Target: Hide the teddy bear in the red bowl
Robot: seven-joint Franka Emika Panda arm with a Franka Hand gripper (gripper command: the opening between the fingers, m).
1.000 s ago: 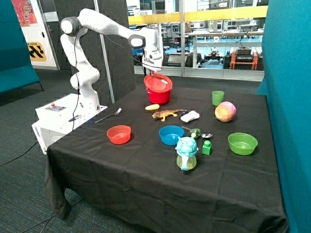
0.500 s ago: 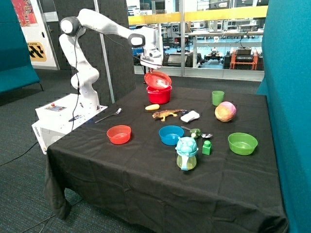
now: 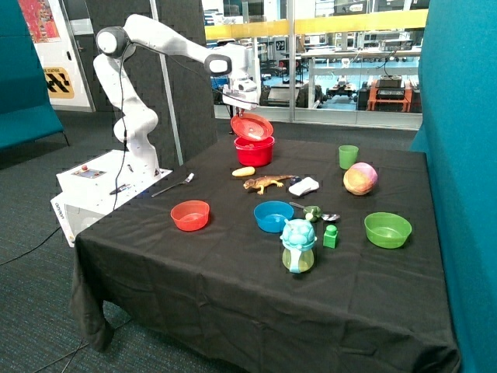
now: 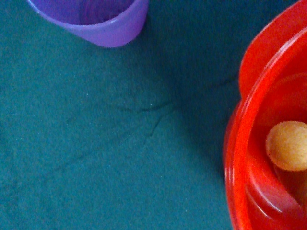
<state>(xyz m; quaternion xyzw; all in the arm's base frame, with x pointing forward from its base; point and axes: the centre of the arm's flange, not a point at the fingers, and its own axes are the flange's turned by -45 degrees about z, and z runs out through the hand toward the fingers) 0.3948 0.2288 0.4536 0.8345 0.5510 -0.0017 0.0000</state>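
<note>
Teddy bear point(image 4: 288, 145), a fuzzy tan rounded lump, sits inside the glossy, deep red bowl point(image 3: 254, 151); a flat red plate point(image 3: 251, 127) tilts on its rim; your gripper point(image 3: 241, 102) holds the plate by its upper edge.

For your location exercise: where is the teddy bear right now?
The wrist view shows the teddy bear inside the red bowl, at the table's far end, below the gripper.

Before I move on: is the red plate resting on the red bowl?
Touching. Outside view shows the red plate tilted, leaning on the red bowl's rim.
</note>
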